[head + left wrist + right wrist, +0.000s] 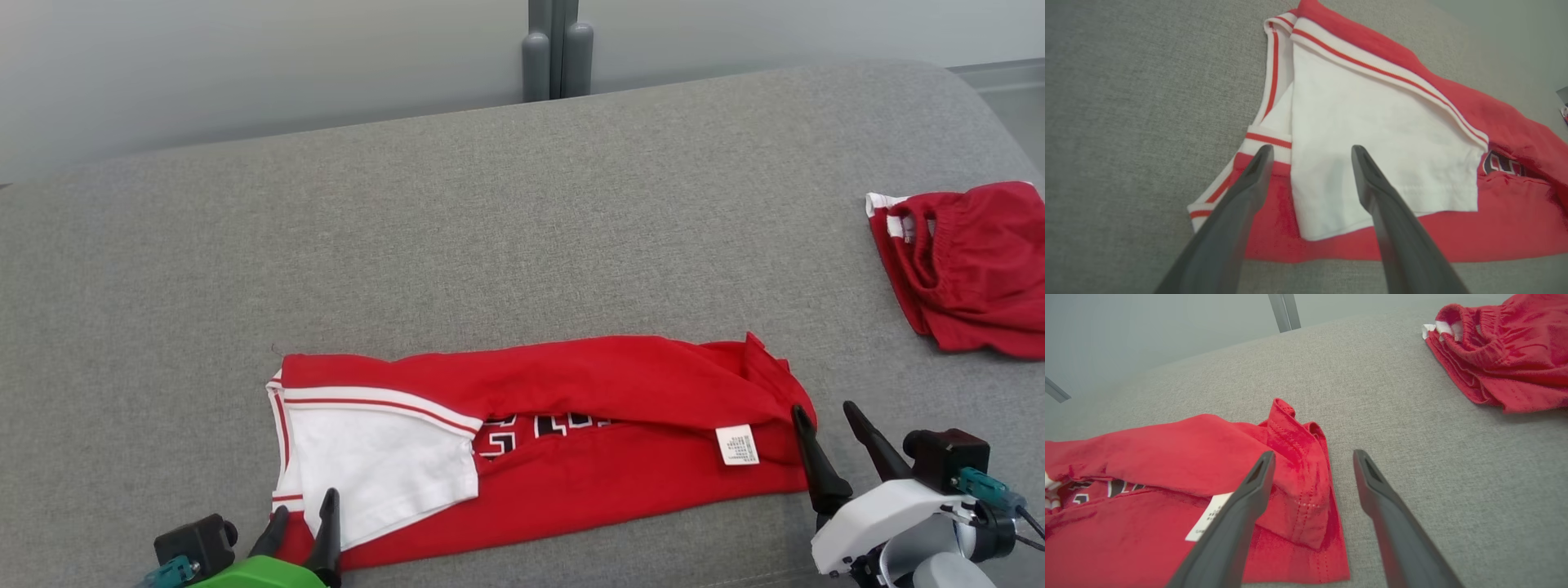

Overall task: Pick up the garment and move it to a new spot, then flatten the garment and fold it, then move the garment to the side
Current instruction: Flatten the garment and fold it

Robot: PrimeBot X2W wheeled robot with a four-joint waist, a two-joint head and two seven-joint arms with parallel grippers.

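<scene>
Red, folded long, left to right along near edge of grey cushion (pixel 490 204): garment (pixel 620 384). Both released: left gripper (pixel 306 502) over its left end, right gripper (pixel 823 407) astride its right end. Equally near.

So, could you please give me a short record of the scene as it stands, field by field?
surface: grey fabric surface
garment: red shirt, folded lengthwise into a long strip
sleeve: white sleeve on top at the strip's left end
label: care label showing near the right end
left: left hand open over the sleeve end, holding nothing
right: right hand open at the strip's right end, holding nothing
other: red shorts, lying apart at the far right
</scene>
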